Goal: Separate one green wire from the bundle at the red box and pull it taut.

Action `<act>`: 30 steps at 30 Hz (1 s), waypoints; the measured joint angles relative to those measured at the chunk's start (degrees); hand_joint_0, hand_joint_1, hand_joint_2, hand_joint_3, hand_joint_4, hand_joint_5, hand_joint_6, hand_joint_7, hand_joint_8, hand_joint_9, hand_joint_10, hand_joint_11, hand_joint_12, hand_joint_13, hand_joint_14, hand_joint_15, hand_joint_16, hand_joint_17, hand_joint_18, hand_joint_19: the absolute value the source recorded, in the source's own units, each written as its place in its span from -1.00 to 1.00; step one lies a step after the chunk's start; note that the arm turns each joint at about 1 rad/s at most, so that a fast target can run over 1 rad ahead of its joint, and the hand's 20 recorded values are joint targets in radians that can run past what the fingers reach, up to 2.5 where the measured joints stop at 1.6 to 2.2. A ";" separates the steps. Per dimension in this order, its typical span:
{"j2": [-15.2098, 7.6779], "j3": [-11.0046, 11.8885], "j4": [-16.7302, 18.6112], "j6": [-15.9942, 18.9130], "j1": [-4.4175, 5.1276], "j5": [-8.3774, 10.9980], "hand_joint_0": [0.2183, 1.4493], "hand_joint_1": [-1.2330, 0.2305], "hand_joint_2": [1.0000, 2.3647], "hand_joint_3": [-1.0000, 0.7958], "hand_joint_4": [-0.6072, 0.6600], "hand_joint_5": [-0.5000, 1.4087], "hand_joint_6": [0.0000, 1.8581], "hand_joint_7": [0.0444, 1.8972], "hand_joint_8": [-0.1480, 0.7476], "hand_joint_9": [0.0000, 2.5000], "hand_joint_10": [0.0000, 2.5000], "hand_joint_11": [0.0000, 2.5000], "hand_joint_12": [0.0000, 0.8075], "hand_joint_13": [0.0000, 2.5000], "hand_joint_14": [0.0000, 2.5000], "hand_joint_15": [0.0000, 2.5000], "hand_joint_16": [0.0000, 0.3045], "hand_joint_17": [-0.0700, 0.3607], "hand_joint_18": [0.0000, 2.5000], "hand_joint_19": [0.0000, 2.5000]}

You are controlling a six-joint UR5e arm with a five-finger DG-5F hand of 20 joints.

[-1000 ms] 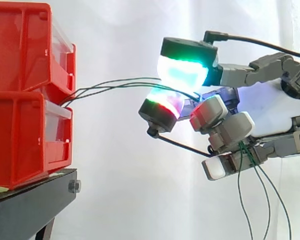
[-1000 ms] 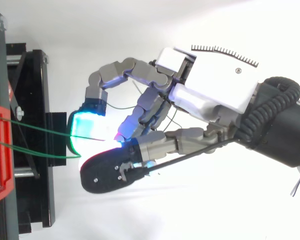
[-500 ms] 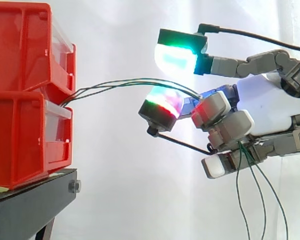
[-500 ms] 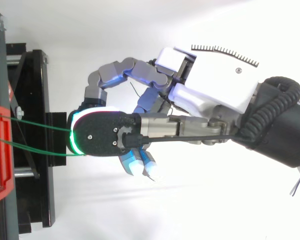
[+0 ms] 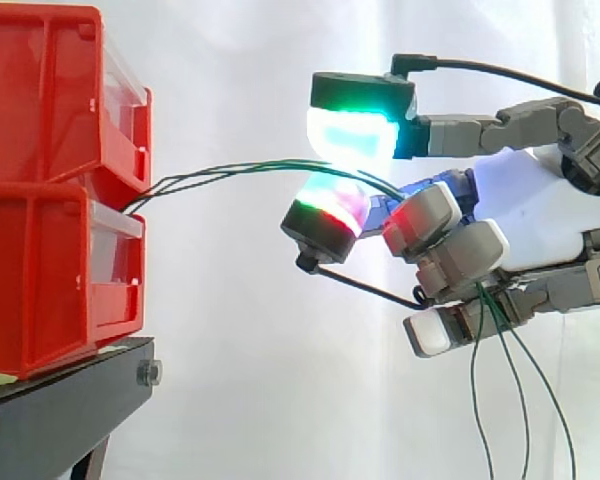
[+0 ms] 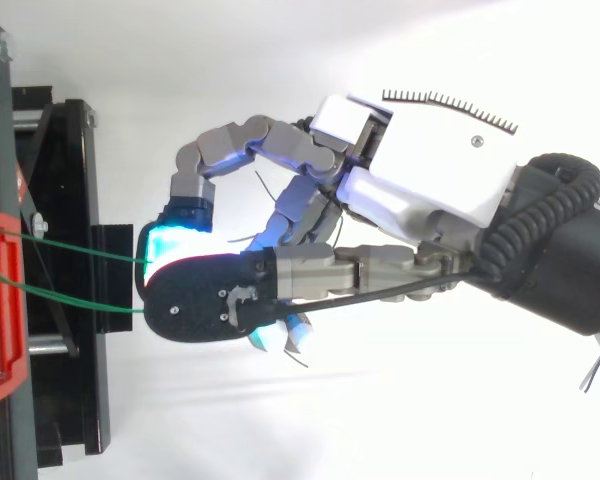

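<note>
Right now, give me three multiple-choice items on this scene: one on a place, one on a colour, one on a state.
1. Where do the green wires leave the red bins?
A) from the gap between the two
B) over the top one
C) beneath the bottom one

2. What colour is the stand?
A) white
B) blue
C) black

3. How do the wires' free ends beyond the hand sit?
A) wound round the wrist
B) hanging loose
C) plugged into the stand

Key:
1 A, they emerge where the stacked bins meet.
2 C, the side view shows it black under the bins.
3 B, they dangle below the hand.
</note>
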 measured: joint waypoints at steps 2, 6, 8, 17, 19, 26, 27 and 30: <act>0.00 0.00 0.00 0.01 0.00 0.00 -0.39 -0.27 -0.97 -0.15 0.03 -0.63 -0.04 0.16 -0.09 0.13 -0.98 -0.14 -0.13 0.17 -0.98 -0.09 -0.65 -0.12 -0.23 -0.45; 0.00 -0.01 0.00 0.04 0.00 0.00 -0.39 -0.25 -0.97 -0.14 0.01 -0.63 -0.05 0.21 -0.08 0.13 -0.98 -0.12 -0.15 0.17 -0.98 -0.09 -0.66 -0.13 -0.23 -0.45; 0.00 -0.01 0.01 0.03 0.00 0.00 -0.39 -0.26 -0.97 -0.09 -0.01 -0.63 -0.03 0.19 -0.07 0.13 -0.98 -0.13 -0.11 0.18 -0.98 -0.10 -0.65 -0.11 -0.21 -0.47; 0.00 0.01 -0.18 -0.03 0.00 0.04 -0.40 -0.26 -0.98 -0.17 0.03 -0.63 -0.05 0.19 -0.11 0.11 -0.98 -0.16 -0.06 -0.02 -0.98 -0.24 -0.67 -0.15 -0.25 -0.48; 0.00 0.00 -0.33 -0.04 0.00 0.08 -0.44 -0.19 -0.99 -0.33 0.03 -0.63 -0.06 0.13 -0.10 0.11 -0.98 -0.17 -0.04 -0.03 -0.98 -0.27 -0.67 -0.15 -0.25 -0.48; 0.00 -0.01 -0.69 -0.10 0.00 0.11 -0.49 -0.08 -1.00 -0.44 0.05 -0.62 -0.09 0.15 -0.08 0.11 -0.98 -0.17 -0.02 -0.03 -0.98 -0.28 -0.66 -0.13 -0.25 -0.49; 0.00 -0.01 -0.70 -0.11 0.00 0.11 -0.49 -0.07 -1.00 -0.44 0.05 -0.62 -0.09 0.16 -0.07 0.11 -0.98 -0.18 -0.02 -0.02 -0.98 -0.28 -0.66 -0.13 -0.25 -0.49; 0.00 0.00 -0.71 -0.09 0.00 0.11 -0.44 -0.09 -1.00 -0.42 0.05 -0.63 -0.09 0.17 -0.09 0.11 -0.98 -0.18 -0.04 -0.02 -0.98 -0.27 -0.67 -0.14 -0.26 -0.47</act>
